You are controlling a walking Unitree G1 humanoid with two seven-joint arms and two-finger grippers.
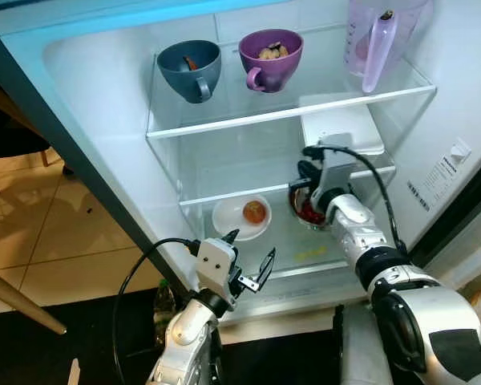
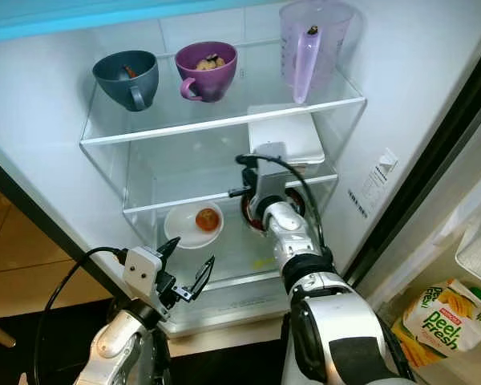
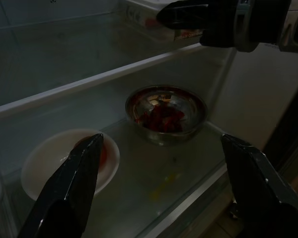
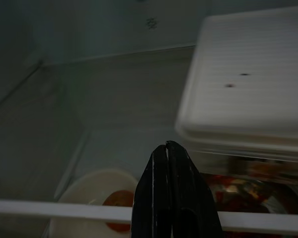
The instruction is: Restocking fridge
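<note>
On the fridge's bottom shelf a metal bowl (image 1: 307, 213) of red food stands to the right of a white plate (image 1: 230, 220) holding an orange-red fruit (image 1: 255, 212). My right gripper (image 4: 167, 148) reaches into the fridge at the middle shelf's front edge, well above the bowl, its fingers shut with nothing between them. A white lidded container (image 1: 337, 124) rests on the middle shelf right above it. My left gripper (image 1: 251, 245) hovers open at the shelf's front edge, below the plate and apart from it. In the left wrist view the bowl (image 3: 166, 111) lies between its spread fingers, further in.
The top glass shelf (image 1: 289, 114) carries a blue-grey mug (image 1: 190, 69), a purple mug (image 1: 270, 58) with food and a lilac pitcher (image 1: 378, 36). The door frame (image 1: 72, 152) runs down the left. A juice carton (image 2: 447, 317) stands low at the right.
</note>
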